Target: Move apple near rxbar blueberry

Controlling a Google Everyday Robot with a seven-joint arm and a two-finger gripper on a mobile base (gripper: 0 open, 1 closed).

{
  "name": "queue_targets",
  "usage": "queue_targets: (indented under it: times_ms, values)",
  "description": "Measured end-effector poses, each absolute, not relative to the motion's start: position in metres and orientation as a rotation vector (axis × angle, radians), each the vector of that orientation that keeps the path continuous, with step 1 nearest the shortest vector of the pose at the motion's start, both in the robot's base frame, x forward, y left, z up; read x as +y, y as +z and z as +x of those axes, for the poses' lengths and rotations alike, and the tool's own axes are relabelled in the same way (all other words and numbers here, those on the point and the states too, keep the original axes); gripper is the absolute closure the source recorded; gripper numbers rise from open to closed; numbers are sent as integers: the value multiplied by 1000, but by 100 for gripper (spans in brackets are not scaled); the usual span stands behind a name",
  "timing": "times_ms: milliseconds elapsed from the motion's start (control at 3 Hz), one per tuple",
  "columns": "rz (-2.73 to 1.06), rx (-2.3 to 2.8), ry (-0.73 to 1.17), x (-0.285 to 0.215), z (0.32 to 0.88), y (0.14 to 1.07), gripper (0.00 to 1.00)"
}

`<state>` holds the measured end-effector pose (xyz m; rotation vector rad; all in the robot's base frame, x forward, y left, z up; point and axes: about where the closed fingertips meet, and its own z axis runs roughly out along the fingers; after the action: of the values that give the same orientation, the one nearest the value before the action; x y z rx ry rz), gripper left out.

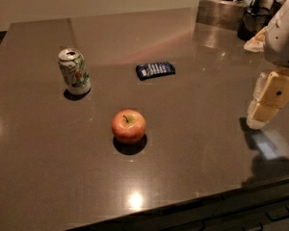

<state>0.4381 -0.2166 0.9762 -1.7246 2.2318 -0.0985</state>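
The red-and-yellow apple [128,125] stands on the dark counter [192,129] near the middle, stem up. The rxbar blueberry [155,70], a flat dark blue wrapper with white lettering, lies farther back, a little right of the apple. My gripper [265,102] hangs at the right edge of the view, high above the counter, well to the right of the apple and apart from it. It holds nothing that I can see.
A white-and-green drink can [74,72] stands upright at the left, behind the apple. Metal containers [221,8] and dark items [250,25] crowd the back right corner. The counter's front edge [192,198] runs below the apple.
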Motion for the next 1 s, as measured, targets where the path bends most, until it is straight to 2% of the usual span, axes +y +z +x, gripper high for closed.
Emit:
queue_targets:
  times_ms: [333,1000]
  values:
    - [-1724,2232,-99,-217,438,976,0]
    - [-1692,2133,136,-179,442,977,0]
